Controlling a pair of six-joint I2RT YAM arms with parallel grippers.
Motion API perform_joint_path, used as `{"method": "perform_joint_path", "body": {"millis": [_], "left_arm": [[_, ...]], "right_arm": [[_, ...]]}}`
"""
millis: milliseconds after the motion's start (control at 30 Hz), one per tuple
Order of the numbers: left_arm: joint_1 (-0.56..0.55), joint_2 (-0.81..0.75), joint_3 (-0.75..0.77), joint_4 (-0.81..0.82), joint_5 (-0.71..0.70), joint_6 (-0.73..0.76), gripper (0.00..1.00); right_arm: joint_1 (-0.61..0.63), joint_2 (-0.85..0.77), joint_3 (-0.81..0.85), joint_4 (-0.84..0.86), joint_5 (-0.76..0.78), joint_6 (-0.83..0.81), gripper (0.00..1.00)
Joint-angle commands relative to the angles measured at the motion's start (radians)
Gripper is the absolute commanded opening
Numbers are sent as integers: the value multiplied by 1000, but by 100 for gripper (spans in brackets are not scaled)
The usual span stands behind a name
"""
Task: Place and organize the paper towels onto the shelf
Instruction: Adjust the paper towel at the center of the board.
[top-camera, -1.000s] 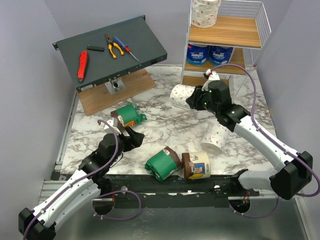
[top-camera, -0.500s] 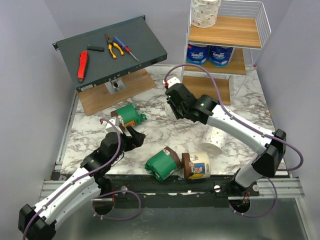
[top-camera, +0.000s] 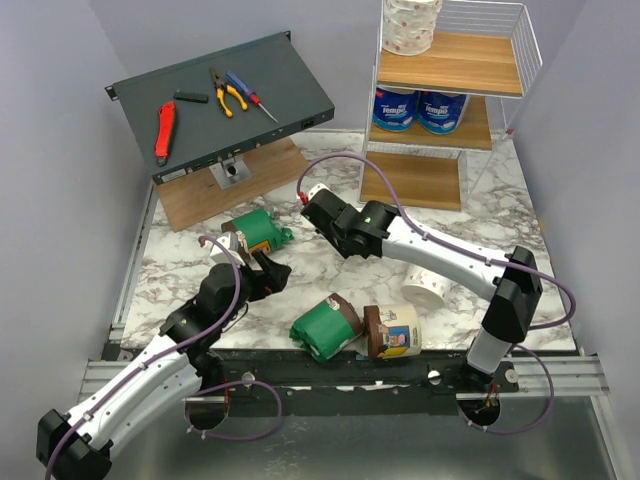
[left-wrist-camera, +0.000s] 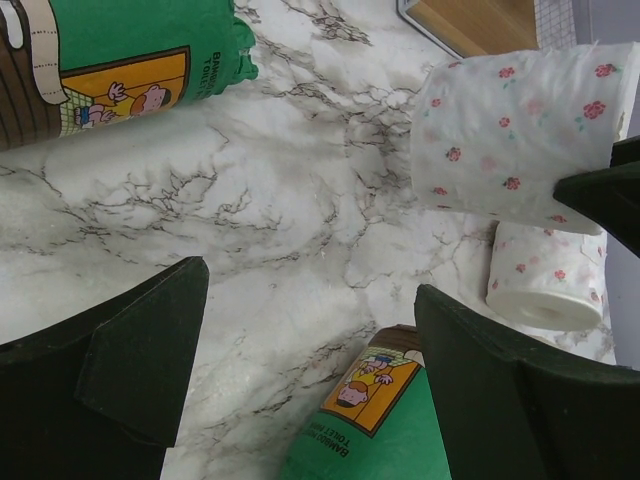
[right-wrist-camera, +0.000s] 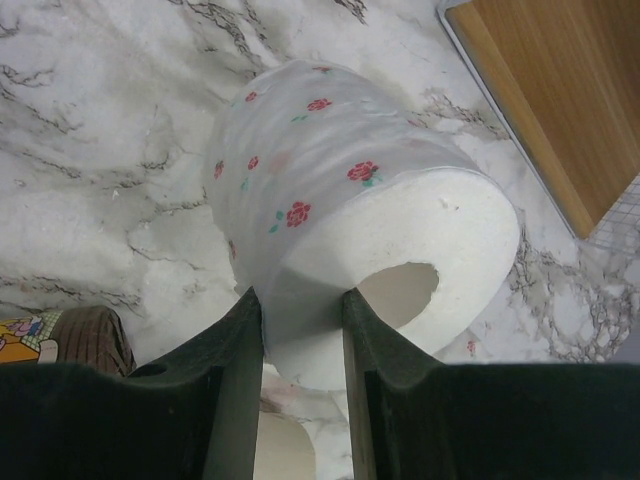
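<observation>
My right gripper (right-wrist-camera: 300, 310) is shut on a white paper towel roll with red flowers (right-wrist-camera: 350, 200), pinching its wall through the core, above the marble table. From the top view the right gripper (top-camera: 335, 228) hangs over mid-table and hides that roll. The left wrist view shows the held roll (left-wrist-camera: 505, 135) hanging in the air. My left gripper (top-camera: 262, 272) stands open between two green rolls (top-camera: 258, 230) (top-camera: 325, 328). A cream-and-brown roll (top-camera: 395, 330) and a white roll (top-camera: 428, 280) lie nearby. The shelf (top-camera: 450, 65) holds a speckled roll (top-camera: 410, 25) on top and two blue-and-white rolls (top-camera: 418, 110) below.
A dark grey slanted panel (top-camera: 270, 75) with hand tools (top-camera: 165, 130) sits at the back left on a wooden board (top-camera: 195, 200). The shelf's bottom board (right-wrist-camera: 560, 100) lies right of the held roll. Purple-grey walls close both sides.
My right arm has swung left from in front of the shelf to the table's middle, carrying the flowered roll. The left arm has stayed put.
</observation>
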Motion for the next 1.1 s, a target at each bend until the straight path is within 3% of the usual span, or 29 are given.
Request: {"method": "perform_joint_path", "body": {"millis": [0, 533, 1067], "left_arm": [[3, -18, 20, 6, 4, 18, 88], [2, -56, -2, -3, -1, 19, 88], [2, -53, 0, -4, 5, 17, 88]], "right_arm": [[2, 17, -1, 11, -9, -31, 34], [2, 100, -24, 37, -96, -38, 38], [2, 68, -18, 33, -87, -13, 69]]}}
